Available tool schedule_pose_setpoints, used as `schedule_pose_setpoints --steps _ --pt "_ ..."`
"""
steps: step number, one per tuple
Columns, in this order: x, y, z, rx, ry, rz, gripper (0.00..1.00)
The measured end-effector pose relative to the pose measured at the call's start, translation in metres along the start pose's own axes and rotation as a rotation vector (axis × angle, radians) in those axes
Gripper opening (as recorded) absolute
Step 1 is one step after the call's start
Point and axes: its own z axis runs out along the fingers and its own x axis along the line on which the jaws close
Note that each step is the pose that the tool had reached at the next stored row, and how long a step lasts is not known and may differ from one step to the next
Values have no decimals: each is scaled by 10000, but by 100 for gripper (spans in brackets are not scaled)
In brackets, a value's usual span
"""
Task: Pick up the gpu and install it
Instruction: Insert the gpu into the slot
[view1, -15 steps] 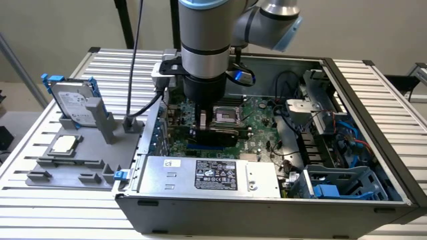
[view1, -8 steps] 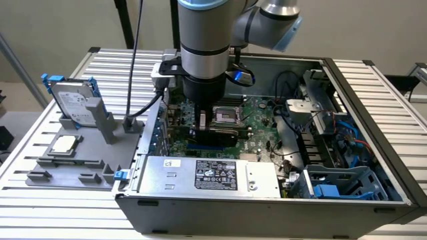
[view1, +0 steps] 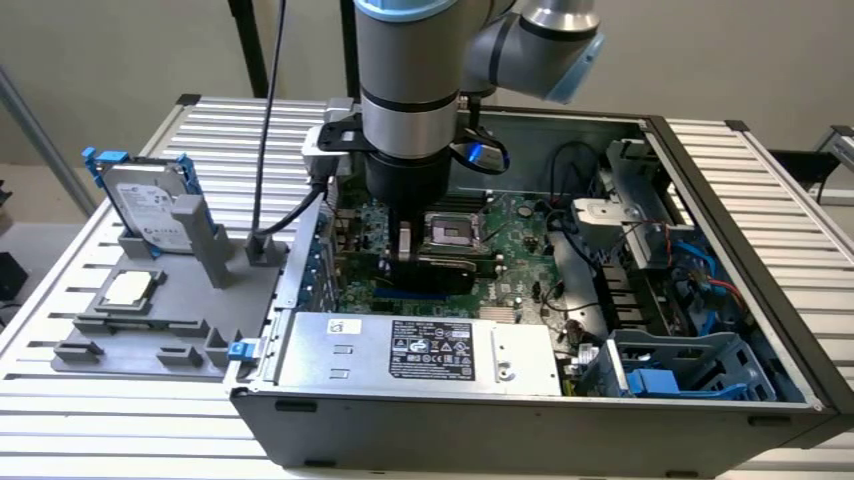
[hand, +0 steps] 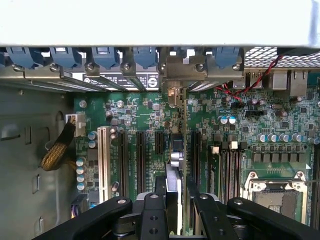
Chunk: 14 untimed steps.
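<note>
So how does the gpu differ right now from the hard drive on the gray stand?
The gpu sits inside the open case, over the motherboard; the hard drive stands outside it, on the exterior view's left. The gpu is clamped between the gripper's fingers; the hard drive is untouched. The gpu shows a dark face; the hard drive is silver in a blue frame. Both stand on edge.
</note>
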Motion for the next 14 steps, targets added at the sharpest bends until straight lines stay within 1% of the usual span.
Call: schedule_pose_setpoints --steps 14 --pt "-20 15 34 0 1 2 26"
